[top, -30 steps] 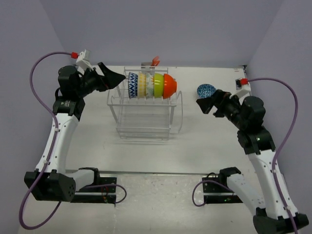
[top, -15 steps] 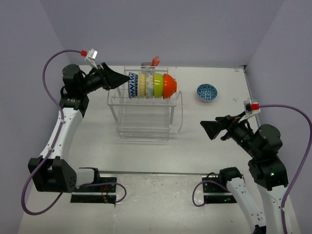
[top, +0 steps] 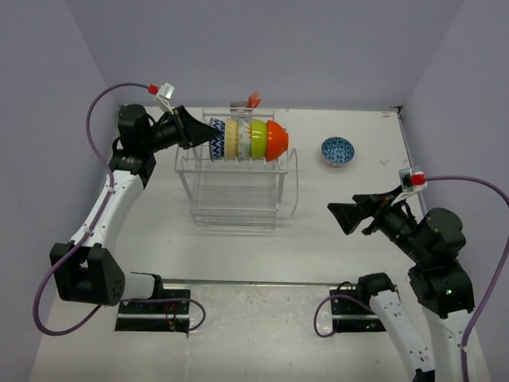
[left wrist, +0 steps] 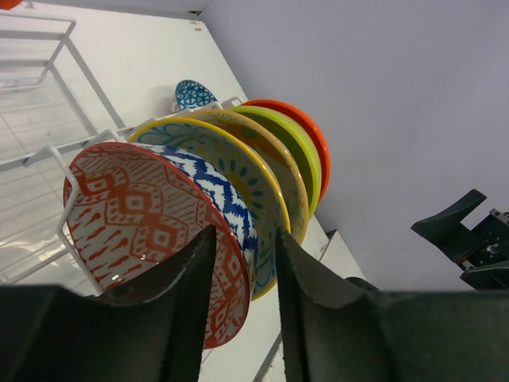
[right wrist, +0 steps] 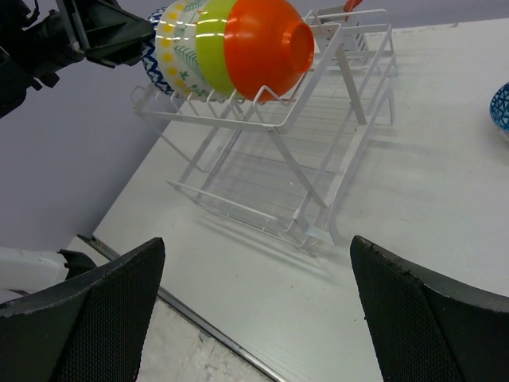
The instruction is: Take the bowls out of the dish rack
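Observation:
The white wire dish rack (top: 235, 195) stands mid-table with several bowls on edge in its top slots. From left to right these include a blue-zigzag one (top: 216, 139), a yellowish one (top: 232, 137), a lime one (top: 258, 137) and an orange one (top: 277, 140). In the left wrist view a red-zigzag bowl (left wrist: 143, 215) is nearest. My left gripper (top: 208, 131) (left wrist: 245, 235) straddles its rim, jaws narrowed, a gap showing beside the right finger. A blue-patterned bowl (top: 337, 150) sits on the table at the right. My right gripper (top: 342, 216) (right wrist: 256, 243) hangs wide open over bare table.
A small red-orange item (top: 254, 99) sits at the rack's back edge. The rack's lower tier (right wrist: 278, 171) holds nothing. Purple walls close in on the left, back and right. The arm bases and cables lie along the near edge.
My left gripper pushed right onto the end of the bowl row and its jaws narrowed. My right arm drew back from the blue bowl toward the near right.

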### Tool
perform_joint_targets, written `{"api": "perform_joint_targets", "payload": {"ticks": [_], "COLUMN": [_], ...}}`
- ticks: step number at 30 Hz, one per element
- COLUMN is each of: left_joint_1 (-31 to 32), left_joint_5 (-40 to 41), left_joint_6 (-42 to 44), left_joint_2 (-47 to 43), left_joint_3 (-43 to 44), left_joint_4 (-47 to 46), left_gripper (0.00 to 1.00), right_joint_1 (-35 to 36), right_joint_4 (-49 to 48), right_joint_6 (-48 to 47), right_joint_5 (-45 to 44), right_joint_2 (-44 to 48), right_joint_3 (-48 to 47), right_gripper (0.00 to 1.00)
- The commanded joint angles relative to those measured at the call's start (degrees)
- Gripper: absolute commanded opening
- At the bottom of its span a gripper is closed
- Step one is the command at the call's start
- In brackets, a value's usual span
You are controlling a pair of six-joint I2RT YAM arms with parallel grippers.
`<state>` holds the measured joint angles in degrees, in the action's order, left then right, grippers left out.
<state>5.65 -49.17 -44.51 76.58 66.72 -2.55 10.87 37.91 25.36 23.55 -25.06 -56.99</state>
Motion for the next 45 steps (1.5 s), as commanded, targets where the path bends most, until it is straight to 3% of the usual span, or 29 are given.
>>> {"api": "perform_joint_targets", "payload": {"ticks": [1, 6, 14, 24, 38, 45], "left_joint_1": [0.24, 0.24, 0.24, 0.24, -0.02, -0.11], "left_joint_5": [0.39, 0.04, -1.11, -0.41, 8.73, 11.64], "left_joint_6": [0.13, -0.66, -2.33, -2.95, -4.18, 0.37], "left_joint_2": [0.06, 0.59, 0.77, -1.69, -8.98, -9.69], "left_joint_3": [0.69, -0.80, -0.80, 2.54, 2.89, 6.49], "left_joint_4": [-2.73, -4.66, -6.86, -5.02, -1.33, 2.11], "left_gripper": [0.35, 0.32, 0.00, 0.00, 0.00, 0.00], "right_joint_1": [-0.06, -0.06, -0.06, 0.02, 0.02, 0.02], "right_joint_4": [0.94, 1.02, 1.38, 1.38, 1.99, 1.56], "right_joint_6": [-1.46, -1.90, -2.16, -2.43, -3.30, -3.48], "right_joint_5": [0.18, -0.17, -2.19, -2.46, -3.51, -3.60], "right_joint_2": [0.10, -0.08, 0.19, 0.62, 0.63, 0.27], "right_joint_3": [-1.72, -1.72, -1.81, -2.33, -3.48, -4.18], "right_gripper": [0.99, 0.99, 0.99, 0.99, 0.99, 0.99]}}
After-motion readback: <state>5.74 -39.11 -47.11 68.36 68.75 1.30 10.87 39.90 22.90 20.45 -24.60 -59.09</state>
